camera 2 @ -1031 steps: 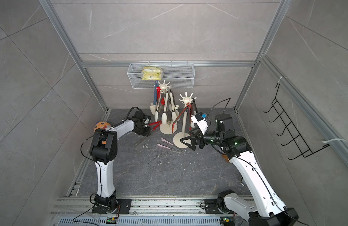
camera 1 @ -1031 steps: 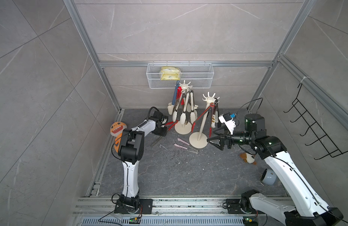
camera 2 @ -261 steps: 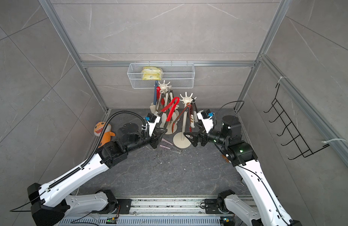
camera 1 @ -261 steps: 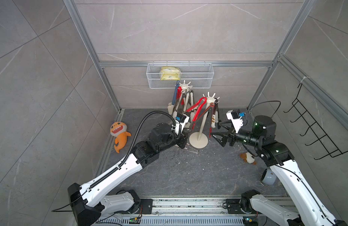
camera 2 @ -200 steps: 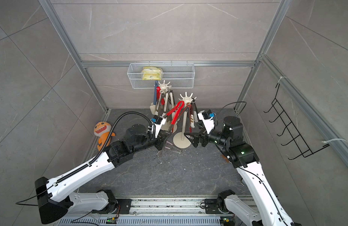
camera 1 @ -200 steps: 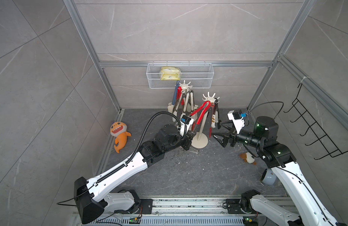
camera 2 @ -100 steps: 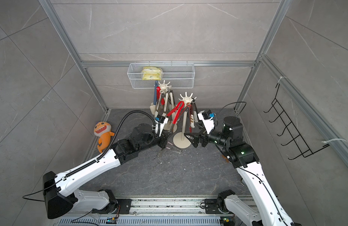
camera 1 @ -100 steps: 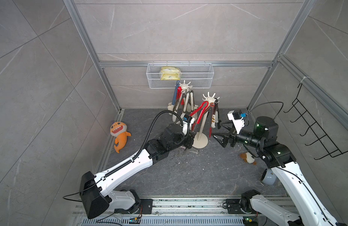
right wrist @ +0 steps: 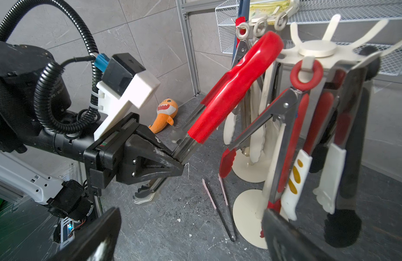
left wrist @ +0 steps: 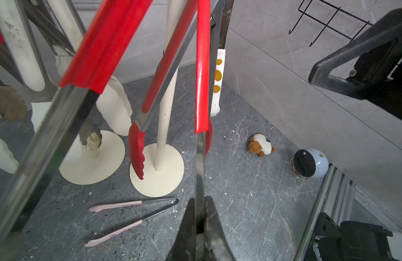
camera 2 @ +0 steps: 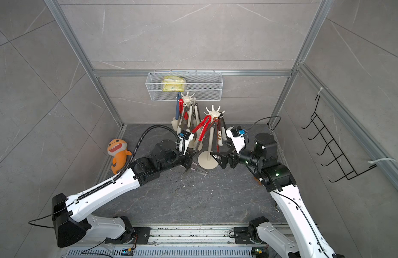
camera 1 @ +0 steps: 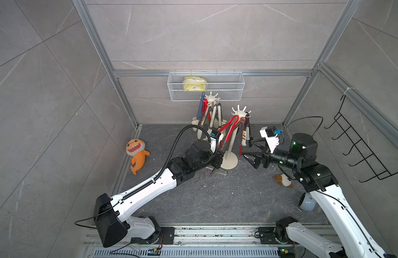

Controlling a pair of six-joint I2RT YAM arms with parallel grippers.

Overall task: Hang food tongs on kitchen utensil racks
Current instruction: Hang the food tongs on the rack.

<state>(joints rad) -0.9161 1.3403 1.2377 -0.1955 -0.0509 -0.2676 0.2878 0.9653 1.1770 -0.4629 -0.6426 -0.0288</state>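
The left fingers (right wrist: 155, 158) are clamping tight on one bare steel arm of the red-sleeved U-shaped steel tongs (right wrist: 236, 83), and over the last few seconds the left arm has been carrying those tongs up off the dark grey stone-patterned desk (camera 1: 216, 201) and in towards the nearer tall cream utensil rack with its crown of short prongs (camera 1: 240, 111). The tongs are now leaning steeply, their red bend sitting just beside that crown, though whether a prong is passing through the bend cannot be told. The right fingers (right wrist: 98, 235) are standing wide apart, holding nothing, and hovering high beside this rack's upper part much as a second ago. The farther cream rack (camera 1: 212, 97) is already carrying several hung tongs, and the nearer one some too. Judging by this, the hanging step is nearing its end: the bend is needing to settle over a prong before the clamp lets go. A thin pink-handled pair of tongs (left wrist: 127, 212) is lying on the desk beside the base, not yet hung.
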